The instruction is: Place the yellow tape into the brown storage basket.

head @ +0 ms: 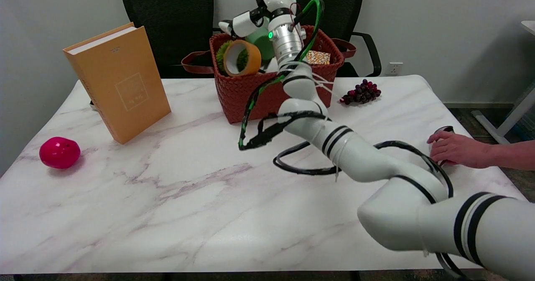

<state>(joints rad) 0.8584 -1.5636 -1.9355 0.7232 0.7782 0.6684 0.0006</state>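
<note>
**Right hand over the basket, yellow tape at its rim**

The right hand (246, 21) reaches over the brown storage basket (250, 89) at the far middle of the table, its arm stretching in from the lower right. The yellow tape (242, 58) sits just below its white fingers, tilted on edge with its open centre facing the camera, inside the basket's left half and against something green and bristly (222, 53). The fingers are not gripping the roll — they are clear of the tape's top edge.

Also in the basket is a small orange-and-white patterned box (318, 57), on the right side. A green cable (311, 26) loops along the arm.

On the marble table (167, 197) a tan book (121, 80) stands upright at the left, a pink round object (59, 152) lies near the left edge, and a bunch of dark grapes (361, 92) lies just right of the basket. A person's hand (457, 149) rests on the table's right edge — over a dark object, mostly covered.
</note>
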